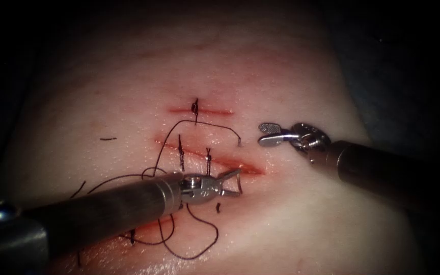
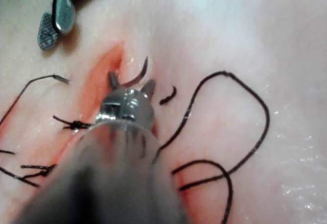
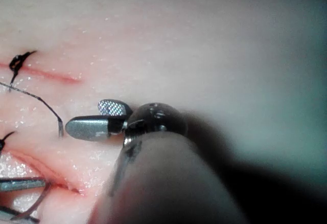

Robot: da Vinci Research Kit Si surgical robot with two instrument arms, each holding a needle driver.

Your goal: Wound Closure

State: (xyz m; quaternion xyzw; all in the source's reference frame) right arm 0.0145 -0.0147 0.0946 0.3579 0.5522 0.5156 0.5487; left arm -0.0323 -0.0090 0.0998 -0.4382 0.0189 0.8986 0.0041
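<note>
Pale pink pork-belly tissue [image 1: 281,76] fills the scene, crossed by a short stitched red cut [image 1: 199,110] at 12 o'clock and a longer red cut [image 1: 215,160] at the centre bearing two dark knotted stitches. The left arm's steel claw [image 1: 236,182] sits at the long cut's 3 o'clock end, its jaws parted around the thin curved silver needle [image 1: 240,179], which spans the two tips just above the tissue; dark purple thread [image 1: 199,249] loops loosely towards 6 o'clock. The right arm's steel claw [image 1: 269,134] hovers at 2 o'clock of that cut, jaws slightly apart and holding nothing, near a free thread end [image 1: 239,142].
</note>
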